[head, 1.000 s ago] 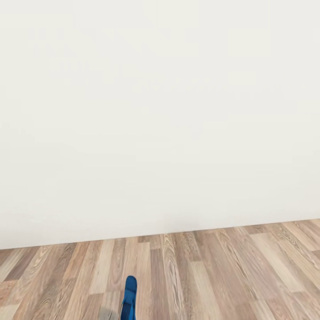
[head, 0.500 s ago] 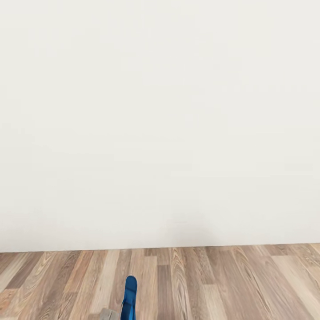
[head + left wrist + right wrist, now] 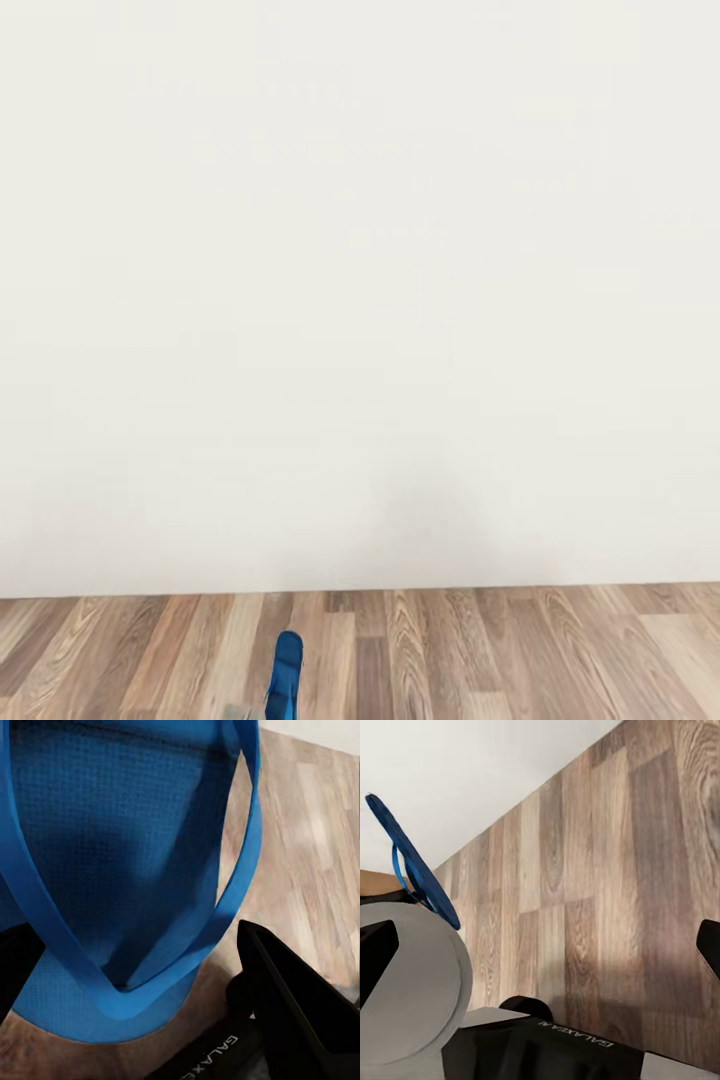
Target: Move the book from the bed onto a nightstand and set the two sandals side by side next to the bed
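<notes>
The left end effector (image 3: 150,1020) was seen closed upon a bright-blue sandal (image 3: 112,870); in the left wrist view one dark finger (image 3: 292,997) was pressed close beside the thong strap (image 3: 240,862), and the sole was held near the camera, clear of the floor. In the head view the heel of the same sandal (image 3: 287,680) was seen edge-on at the lower margin, just left of centre, raised above the planks. In the right wrist view the sandal (image 3: 412,862) was again seen edge-on, tilted, above a grey rounded part of the robot (image 3: 412,982).

The right end effector (image 3: 540,945) was judged to be spread wide and empty, its fingertips (image 3: 375,952) being seen only at opposite margins with bare floor between them.

Risks were judged as follows. The grip appeared to lie near the strap and the sole's edge, so the flexible sandal could be twisted or slipped loose if the base were turned sharply. The plain wall stood close ahead, so further forward travel could end in contact.

The floor (image 3: 480,650) was of light-brown wood planks, laid running away from the robot. The white wall (image 3: 360,280) was unbroken. The bed, nightstands, book and second sandal were not placed by these views.
</notes>
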### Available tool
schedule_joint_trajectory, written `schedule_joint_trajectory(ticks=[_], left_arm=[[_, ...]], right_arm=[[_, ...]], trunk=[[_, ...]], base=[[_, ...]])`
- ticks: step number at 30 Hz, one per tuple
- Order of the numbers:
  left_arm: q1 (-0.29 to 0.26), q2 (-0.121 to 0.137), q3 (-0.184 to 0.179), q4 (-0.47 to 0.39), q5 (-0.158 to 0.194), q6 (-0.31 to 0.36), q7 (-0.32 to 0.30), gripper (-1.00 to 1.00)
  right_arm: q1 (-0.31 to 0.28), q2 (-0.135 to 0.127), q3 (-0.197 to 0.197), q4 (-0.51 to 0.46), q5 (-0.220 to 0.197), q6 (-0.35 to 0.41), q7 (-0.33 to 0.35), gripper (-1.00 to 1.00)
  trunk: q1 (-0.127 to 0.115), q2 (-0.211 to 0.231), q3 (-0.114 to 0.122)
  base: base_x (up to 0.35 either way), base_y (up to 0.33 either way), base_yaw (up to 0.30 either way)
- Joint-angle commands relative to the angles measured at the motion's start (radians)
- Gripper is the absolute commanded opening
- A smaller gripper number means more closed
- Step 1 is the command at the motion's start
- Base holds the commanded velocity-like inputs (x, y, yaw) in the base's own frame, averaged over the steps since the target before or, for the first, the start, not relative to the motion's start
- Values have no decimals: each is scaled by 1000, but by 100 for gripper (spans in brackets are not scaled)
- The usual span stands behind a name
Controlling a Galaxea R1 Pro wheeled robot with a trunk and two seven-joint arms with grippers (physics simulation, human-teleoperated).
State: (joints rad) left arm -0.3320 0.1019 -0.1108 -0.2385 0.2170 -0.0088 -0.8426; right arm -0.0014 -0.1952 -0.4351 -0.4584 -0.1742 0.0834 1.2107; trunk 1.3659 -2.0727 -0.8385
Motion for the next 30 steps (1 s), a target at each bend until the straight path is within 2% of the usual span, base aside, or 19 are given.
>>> schedule_joint_trajectory(ticks=[1,4,7,10,13,16,18,22,30], left_arm=[[0,0,-7,21,10,-4,32,-100],[1,0,-11,81,-7,-33,121,-100],[2,4,-14,121,-50,-86,171,-100],[2,5,-15,133,-99,-110,181,-100],[2,17,-14,137,-127,-122,182,-100],[2,37,-14,138,-137,-135,179,-100],[2,42,-14,138,-138,-138,179,-100],[2,43,-13,138,-137,-140,180,-100],[2,41,-13,138,-133,-140,181,-100]], right_arm=[[0,0,-2,0,-4,9,3,100],[0,0,-2,6,-4,9,-1,100],[0,0,-6,76,-4,8,-6,100],[0,-2,-9,133,-4,-11,-6,100],[0,-5,-9,148,-6,-24,-5,100],[0,-6,-10,153,-5,-29,-5,100],[0,-6,-10,154,-5,-30,-5,100],[0,-6,-10,155,-5,-31,-5,100],[0,-6,-10,155,-5,-31,-5,100]], trunk=[[0,0,-1],[0,0,-1],[0,0,-1],[0,0,-1],[0,0,-1],[0,0,-1],[0,0,-1],[0,0,-1],[0,0,-1]], base=[[224,0,0],[197,0,0],[165,0,0],[147,0,0],[133,0,0],[122,0,0],[78,0,2],[23,0,112],[2,0,264]])
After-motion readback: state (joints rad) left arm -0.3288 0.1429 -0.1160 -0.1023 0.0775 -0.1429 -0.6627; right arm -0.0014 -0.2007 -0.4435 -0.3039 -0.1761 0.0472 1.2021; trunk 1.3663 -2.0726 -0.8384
